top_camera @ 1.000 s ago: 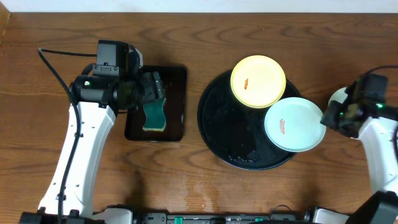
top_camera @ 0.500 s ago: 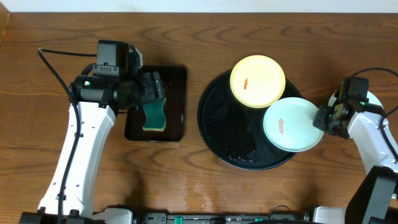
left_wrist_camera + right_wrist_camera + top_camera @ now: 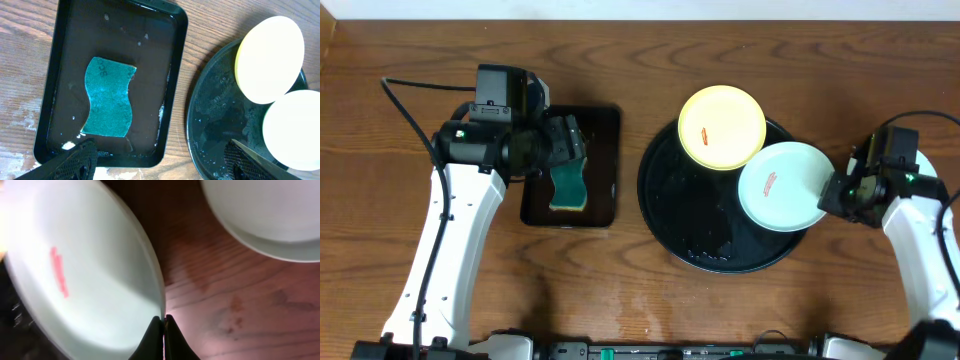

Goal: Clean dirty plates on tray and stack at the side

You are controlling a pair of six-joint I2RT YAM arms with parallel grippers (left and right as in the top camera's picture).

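Note:
The round black tray holds a pale yellow plate with a red smear near its middle. A mint-green plate with a red smear lies over its right side. My right gripper is shut on that mint plate's right rim; the right wrist view shows the fingertips pinching the edge of the tilted plate. Another pale plate lies on the wood beyond it. My left gripper hangs open and empty over the sponge; its fingers frame the left wrist view.
A small rectangular black tray left of the round tray holds a teal sponge. The left wrist view shows the sponge, that wet tray, the round tray and both plates. Bare wood surrounds the trays.
My right gripper has closed on the mint plate's rim and moved it left and slightly back. The yellow plate has slid left. The left arm has not moved.

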